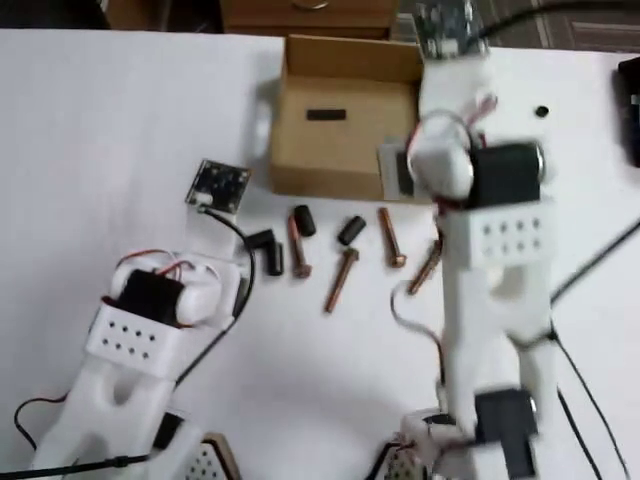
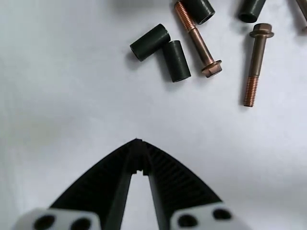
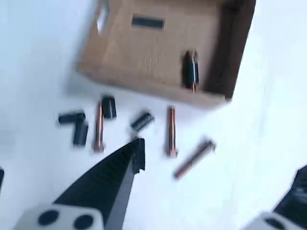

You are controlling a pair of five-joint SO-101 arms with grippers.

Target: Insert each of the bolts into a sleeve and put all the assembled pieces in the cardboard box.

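Left end effector [image 2: 138, 144]: jaws shut tip to tip, nothing between them. It sits over bare counter [image 2: 57, 96], on the near side of the loose parts.

Right end effector [image 3: 218, 167]: jaws spread wide, empty. It's above the loose parts, just short of the cardboard box [image 1: 335, 120].

The box sits at the counter's far edge, roughly mid-width, open side up. One assembled piece [image 3: 191, 70] lies inside, near the box wall on the right arm's side, with copper bolt ends showing past the dark sleeve.

Loose on the counter, in a row just near-side of the box: four bolts [image 1: 341, 278] and four sleeves [image 1: 351, 230], all bolts bare. At the left-arm end of the row, a pair of sleeves [image 2: 163, 50] lies at an angle, touching or nearly so. A third sleeve [image 2: 199, 7] lies just beside the shank of a bolt [image 2: 197, 40].
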